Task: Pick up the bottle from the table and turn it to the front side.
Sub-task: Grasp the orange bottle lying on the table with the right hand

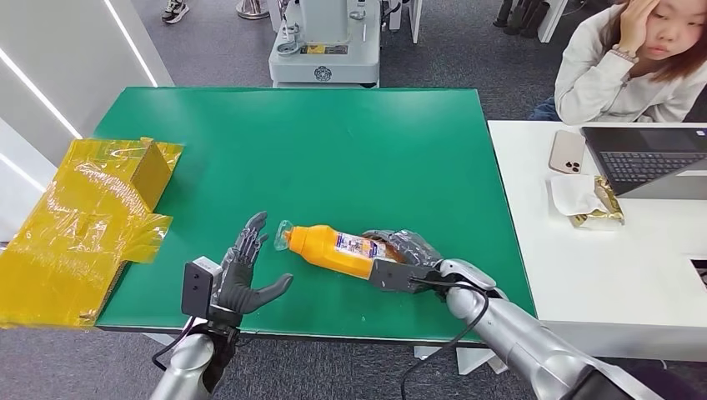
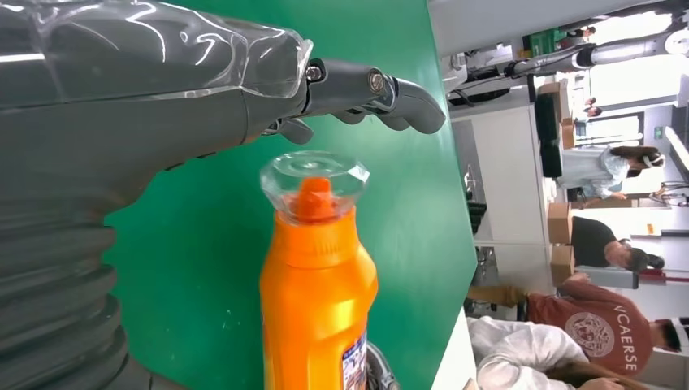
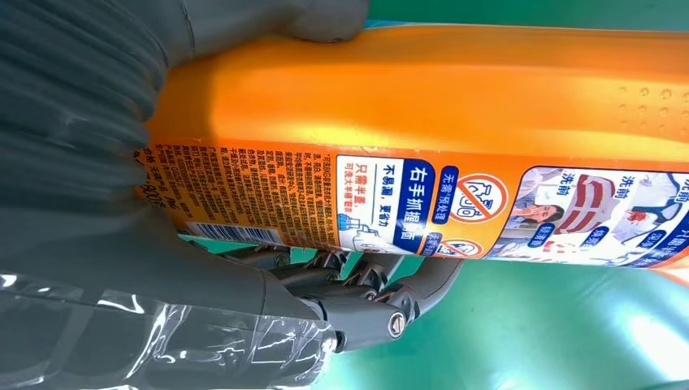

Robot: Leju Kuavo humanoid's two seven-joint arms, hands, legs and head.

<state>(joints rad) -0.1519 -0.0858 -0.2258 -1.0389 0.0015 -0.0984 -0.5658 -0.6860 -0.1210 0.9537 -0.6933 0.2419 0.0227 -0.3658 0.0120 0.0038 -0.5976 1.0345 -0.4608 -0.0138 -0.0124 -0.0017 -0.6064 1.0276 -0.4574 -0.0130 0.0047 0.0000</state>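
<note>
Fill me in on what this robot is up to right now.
The robot is working on an orange bottle at the near edge of the green table. Its right hand grips the bottle's base end, with the bottle roughly on its side and its clear cap pointing toward the left hand. The left hand is open, beside the cap and not touching it. The right wrist view shows a printed label with small text and a barcode. A yellow box sits at the table's left edge, and a person sits at a white desk nearby.
</note>
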